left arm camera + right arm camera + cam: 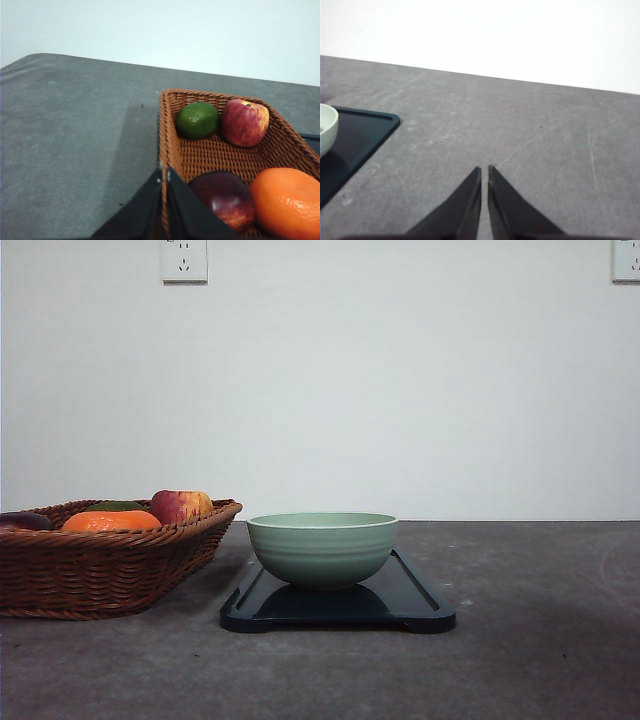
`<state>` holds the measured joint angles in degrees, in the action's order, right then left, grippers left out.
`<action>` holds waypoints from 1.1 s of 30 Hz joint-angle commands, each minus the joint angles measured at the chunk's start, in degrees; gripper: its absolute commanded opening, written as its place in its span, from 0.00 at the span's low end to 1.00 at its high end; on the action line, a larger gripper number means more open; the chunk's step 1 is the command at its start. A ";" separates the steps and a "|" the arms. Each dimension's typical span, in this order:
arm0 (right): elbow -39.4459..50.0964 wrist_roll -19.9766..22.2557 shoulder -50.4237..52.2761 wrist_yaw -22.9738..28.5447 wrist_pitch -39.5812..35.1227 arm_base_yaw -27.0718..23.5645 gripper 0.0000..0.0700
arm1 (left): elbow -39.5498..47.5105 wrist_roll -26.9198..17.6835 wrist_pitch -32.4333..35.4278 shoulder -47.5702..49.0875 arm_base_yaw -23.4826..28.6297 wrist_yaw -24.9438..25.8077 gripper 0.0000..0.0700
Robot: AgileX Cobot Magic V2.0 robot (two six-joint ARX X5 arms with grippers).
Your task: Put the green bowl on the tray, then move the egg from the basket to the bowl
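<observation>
Black and tapered, the fingers of my left hand [164,172] were pressed together with only a hairline gap and nothing between them, their tips over the near rim of the basket [167,130]. Inside the brown wicker, just past those tips, lay a dark red fruit [222,197] touching a large orange fruit [287,202]; farther in, a green fruit [197,120] sat beside a red-yellow apple [245,122] against the far wall. I could not make out the egg among them from any view. My right hand [484,170] was likewise closed and empty, hanging over bare grey tabletop [520,135], with a corner of the glossy black tray [365,130] and the edge of the green bowl [326,127] off to one side. From the front, the green bowl stood upright on the tray, roughly at its middle, its underside mirrored in the dark surface. The basket sat on the tabletop to the left of the tray, near it but apart, with the apple and orange fruit showing above its braided rim.
</observation>
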<state>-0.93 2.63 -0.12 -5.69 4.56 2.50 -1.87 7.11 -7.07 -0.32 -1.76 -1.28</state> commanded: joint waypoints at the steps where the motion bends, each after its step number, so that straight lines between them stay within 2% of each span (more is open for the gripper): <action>1: 0.26 -0.70 -0.09 0.17 -0.29 -0.07 0.02 | 1.11 0.24 0.70 0.13 -0.02 -0.07 0.00; 33: 0.24 -0.72 -0.09 0.15 -0.35 -0.02 0.02 | 1.11 0.24 0.68 0.13 -0.02 -0.06 0.00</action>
<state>-0.93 2.55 -0.14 -5.69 4.67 2.50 -1.87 7.11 -7.07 -0.30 -1.76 -1.28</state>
